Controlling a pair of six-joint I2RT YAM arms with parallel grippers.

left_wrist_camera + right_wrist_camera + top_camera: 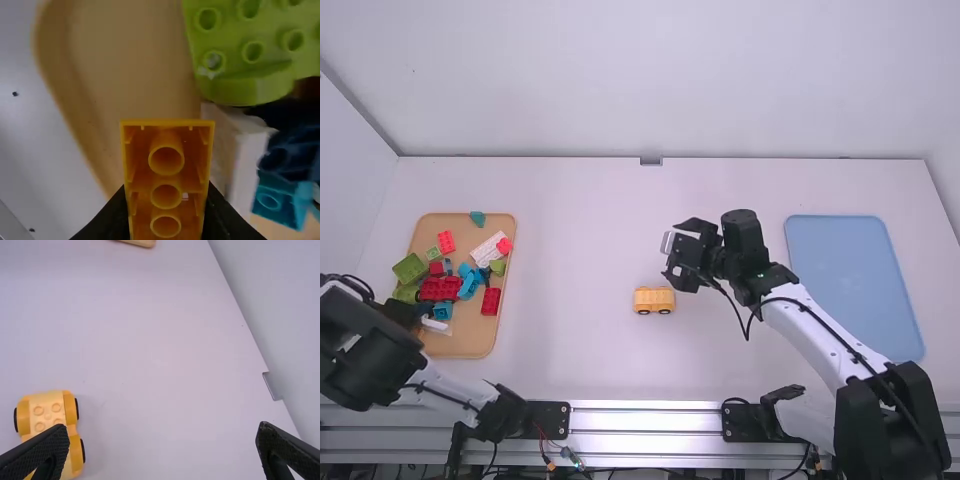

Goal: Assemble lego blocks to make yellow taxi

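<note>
A yellow wheeled taxi base (654, 300) stands on the table a little right of the middle; in the right wrist view the same base (48, 416) lies beside one finger. My right gripper (682, 258) is just behind and to the right of it. In the right wrist view my right gripper (162, 452) is wide apart with nothing between its fingers. My left arm's gripper (402, 310) hangs over the front left of the wooden tray. My left gripper (167, 220) is shut on an orange-yellow block (167, 180), its hollow underside with round tubes facing the wrist camera.
The wooden tray (466, 346) on the left holds loose red, green, blue and white blocks. Below the held block are a green block (245, 50), a white block (248, 170) and a blue block (277, 201). A flat blue tray (850, 270) lies at the right.
</note>
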